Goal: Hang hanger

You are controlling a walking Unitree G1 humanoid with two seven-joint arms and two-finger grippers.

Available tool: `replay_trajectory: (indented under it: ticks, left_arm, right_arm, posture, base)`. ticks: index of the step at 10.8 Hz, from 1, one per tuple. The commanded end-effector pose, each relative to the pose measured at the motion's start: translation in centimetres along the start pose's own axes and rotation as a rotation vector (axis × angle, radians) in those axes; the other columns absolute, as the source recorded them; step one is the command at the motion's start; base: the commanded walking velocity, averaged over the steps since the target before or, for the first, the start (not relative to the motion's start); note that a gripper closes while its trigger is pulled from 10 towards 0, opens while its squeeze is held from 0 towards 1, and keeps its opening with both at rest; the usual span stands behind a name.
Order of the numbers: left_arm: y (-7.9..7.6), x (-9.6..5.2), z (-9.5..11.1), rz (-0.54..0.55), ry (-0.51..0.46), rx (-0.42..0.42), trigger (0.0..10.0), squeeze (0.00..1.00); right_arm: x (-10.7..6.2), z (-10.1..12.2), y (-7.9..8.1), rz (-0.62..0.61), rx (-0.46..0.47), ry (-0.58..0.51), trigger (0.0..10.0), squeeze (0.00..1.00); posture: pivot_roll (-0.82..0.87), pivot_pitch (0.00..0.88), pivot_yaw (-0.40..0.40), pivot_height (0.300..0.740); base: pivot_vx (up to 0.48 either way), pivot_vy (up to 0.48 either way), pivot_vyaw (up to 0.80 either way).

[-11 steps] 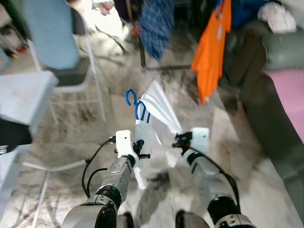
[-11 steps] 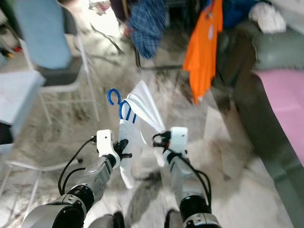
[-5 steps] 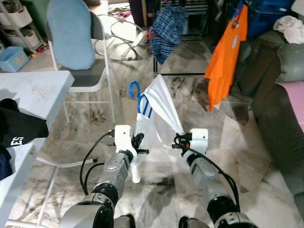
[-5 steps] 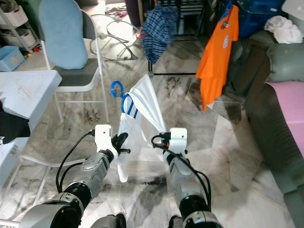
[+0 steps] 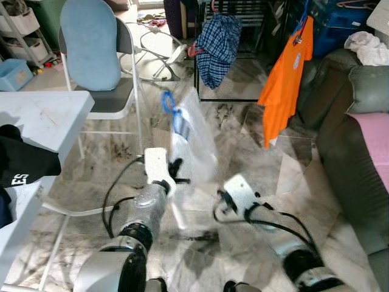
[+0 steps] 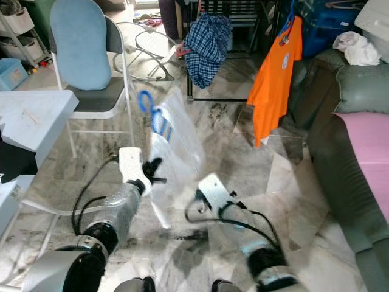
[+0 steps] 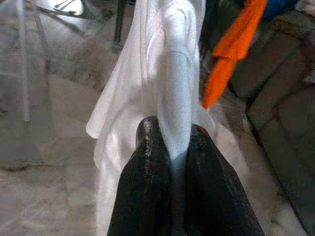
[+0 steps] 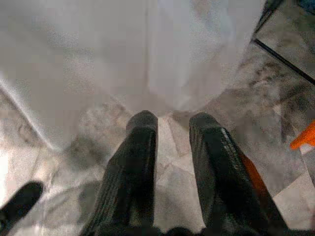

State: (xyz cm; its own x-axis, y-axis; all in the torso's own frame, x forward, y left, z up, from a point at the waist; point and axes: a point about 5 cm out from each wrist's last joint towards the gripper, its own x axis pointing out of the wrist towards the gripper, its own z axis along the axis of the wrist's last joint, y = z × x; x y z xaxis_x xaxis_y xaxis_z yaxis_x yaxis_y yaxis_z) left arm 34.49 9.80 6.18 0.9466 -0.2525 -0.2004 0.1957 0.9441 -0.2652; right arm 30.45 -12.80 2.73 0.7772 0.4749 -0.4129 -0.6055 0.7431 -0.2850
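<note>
While the left gripper (image 7: 172,147) pinches soft white cloth (image 7: 162,73), its blue hook (image 5: 167,102) curls.

The right gripper (image 8: 170,129) no longer grips the white shirt (image 5: 193,143); its fingers are apart with nothing between them, and its hand now sits about as high as before but turned, close beside the cloth. The shirt, spread between both grippers a moment ago, now hangs narrower from the left gripper (image 7: 172,142) alone, blurred with swinging. The blue hanger (image 5: 168,102) stands a little higher.
</note>
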Motion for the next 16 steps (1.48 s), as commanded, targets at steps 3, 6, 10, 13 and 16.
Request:
replay_trajectory:
  ticks: [3, 6, 10, 13, 16]
  left_arm:
    - [1.2, -0.1, 1.8, -0.054, -0.084, 0.107, 10.0, 0.00]
    - [3.0, -0.8, 2.3, -0.164, -0.057, 0.216, 10.0, 0.00]
    - [5.1, -3.4, 1.5, -0.564, 0.125, 0.658, 10.0, 0.00]
    - [5.5, -4.4, 0.3, -0.669, 0.203, 0.828, 10.0, 0.00]
    - [3.6, -4.5, 1.3, -0.839, 0.092, 0.926, 10.0, 0.00]
  right_arm:
    - [-2.0, 1.7, -1.3, 0.154, -0.123, -0.155, 10.0, 1.00]
    - [-4.7, 2.4, -6.1, 0.063, -0.165, -0.173, 10.0, 1.00]
    - [-6.5, 2.6, -8.6, 0.034, -0.214, -0.155, 10.0, 1.00]
    - [-6.6, 4.1, -7.6, 0.175, -0.254, -0.181, 10.0, 1.00]
    - [-7.6, 3.0, -8.6, 0.298, -0.254, -0.069, 10.0, 1.00]
  posture:
    - [-0.12, 0.100, 0.017, 0.740]
    - [-0.11, 0.122, 0.016, 0.740]
    - [-0.09, 0.161, 0.004, 0.740]
    - [-0.09, 0.171, 0.005, 0.740]
    - [-0.09, 0.177, 0.006, 0.740]
  base:
    - [0.000, 0.000, 0.00]
    - [0.000, 0.000, 0.00]
    - [0.000, 0.000, 0.00]
    - [0.000, 0.000, 0.00]
    - [0.000, 0.000, 0.00]
